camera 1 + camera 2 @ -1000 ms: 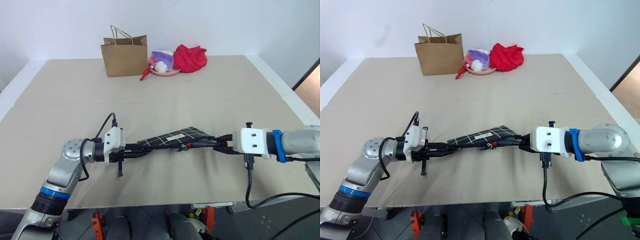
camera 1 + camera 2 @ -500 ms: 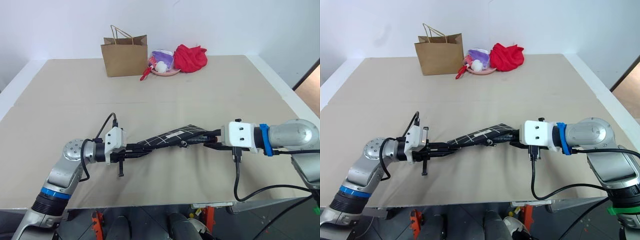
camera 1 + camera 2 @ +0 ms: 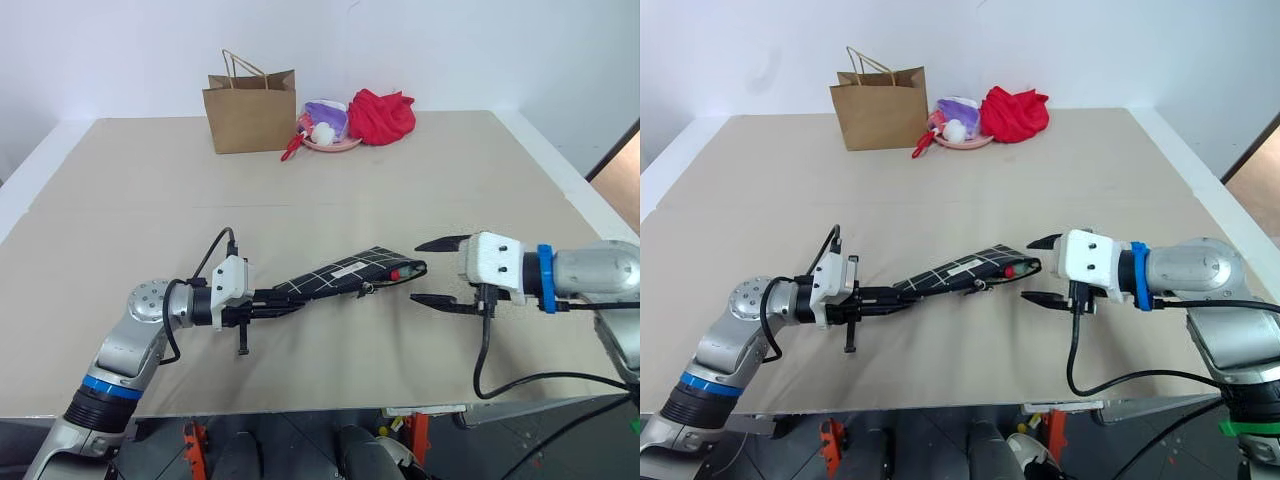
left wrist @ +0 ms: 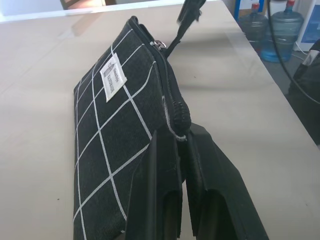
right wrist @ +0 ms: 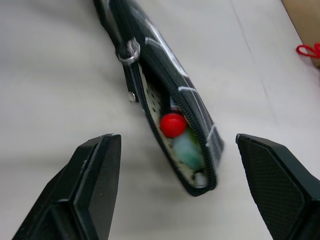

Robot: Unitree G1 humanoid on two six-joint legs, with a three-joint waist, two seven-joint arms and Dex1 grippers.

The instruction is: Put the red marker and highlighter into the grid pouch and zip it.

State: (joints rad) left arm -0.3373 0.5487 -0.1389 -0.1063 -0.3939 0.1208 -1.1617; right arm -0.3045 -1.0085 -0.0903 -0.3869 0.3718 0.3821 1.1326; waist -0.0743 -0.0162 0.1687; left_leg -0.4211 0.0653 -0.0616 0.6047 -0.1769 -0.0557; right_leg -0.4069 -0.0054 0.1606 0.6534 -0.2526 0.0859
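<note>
Lab-like test room: bare white walls, paper-covered table (image 3: pixel 150 180), water jugs (image 4: pixel 280 30) on floor.

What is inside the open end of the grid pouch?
Inside the grid pouch, the red marker shows its red cap end, and the highlighter shows its pale green end beside it. The fabric covers the rest of both.

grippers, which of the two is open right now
The right gripper: its two black fingers stand wide apart, just off the open end of the grid pouch. The left gripper is shut, pinching the pouch's other end.
</note>
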